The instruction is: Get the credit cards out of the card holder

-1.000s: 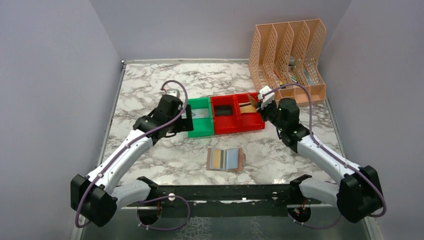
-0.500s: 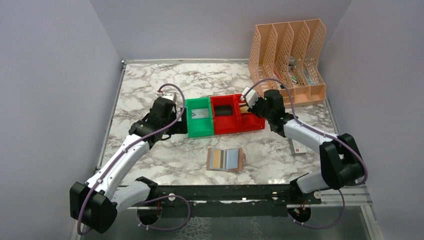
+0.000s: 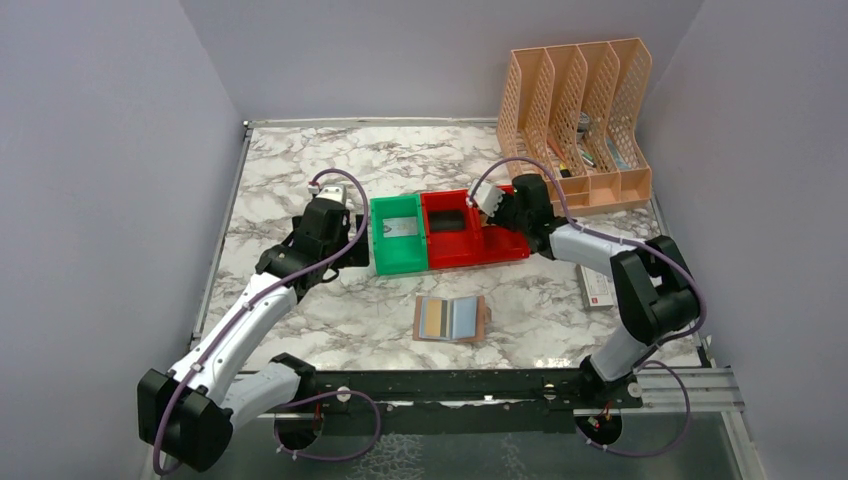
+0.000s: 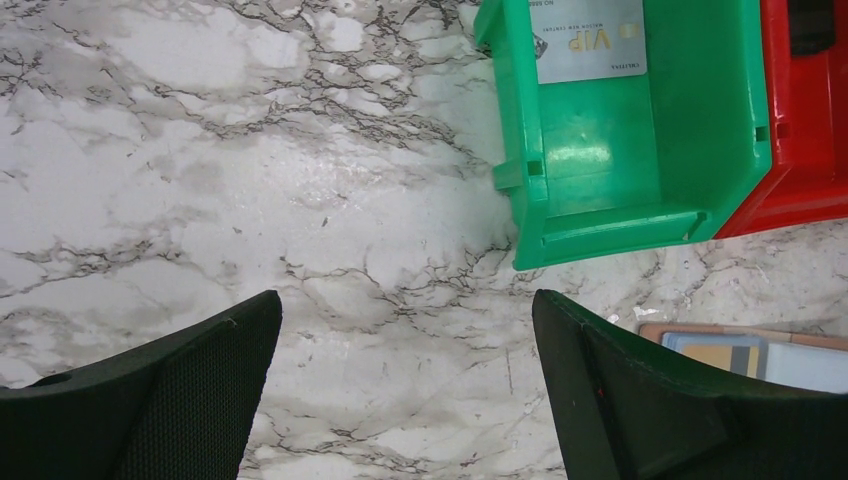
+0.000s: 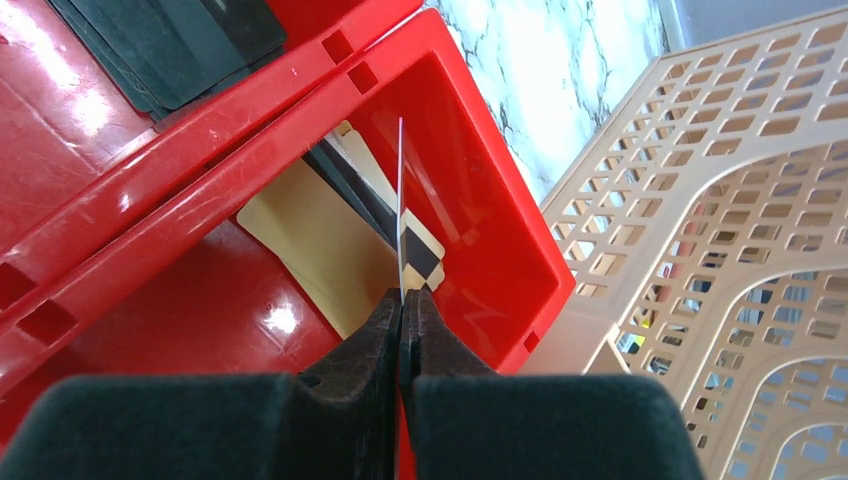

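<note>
Card (image 5: 400, 190) pinched edge-on in right tool (image 5: 403, 303), within red bin (image 5: 482, 205) walls.

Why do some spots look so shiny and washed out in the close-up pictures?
Left wrist view: light glares off the marble table and leaves a bright patch on the floor of the green bin. Right wrist view: white glints on the glossy red bin, the marble beyond nearly washed out, the dark fingers showing little detail. Top view: even light, only soft shadows.
</note>
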You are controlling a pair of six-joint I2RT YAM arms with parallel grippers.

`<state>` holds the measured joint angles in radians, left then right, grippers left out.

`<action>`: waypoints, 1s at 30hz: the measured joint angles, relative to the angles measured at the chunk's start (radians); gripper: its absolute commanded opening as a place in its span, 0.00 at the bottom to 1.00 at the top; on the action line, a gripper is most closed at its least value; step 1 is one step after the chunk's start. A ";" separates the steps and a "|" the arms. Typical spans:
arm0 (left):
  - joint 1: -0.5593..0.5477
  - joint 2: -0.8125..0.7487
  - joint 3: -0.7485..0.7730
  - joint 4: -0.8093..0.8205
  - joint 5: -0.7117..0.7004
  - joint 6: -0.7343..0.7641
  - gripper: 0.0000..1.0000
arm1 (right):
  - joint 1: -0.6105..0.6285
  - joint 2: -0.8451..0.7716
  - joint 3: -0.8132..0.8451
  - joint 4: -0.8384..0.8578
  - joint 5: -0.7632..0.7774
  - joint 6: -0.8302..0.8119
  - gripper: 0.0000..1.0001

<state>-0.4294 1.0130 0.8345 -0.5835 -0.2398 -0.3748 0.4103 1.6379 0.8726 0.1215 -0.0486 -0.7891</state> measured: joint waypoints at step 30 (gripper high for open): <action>0.000 -0.004 0.000 0.000 -0.016 0.019 0.99 | 0.000 0.105 0.092 -0.095 -0.103 -0.092 0.22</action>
<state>-0.4290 1.0088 0.8345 -0.5835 -0.2562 -0.3553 0.4103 1.7432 0.9646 0.0269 -0.1516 -0.8806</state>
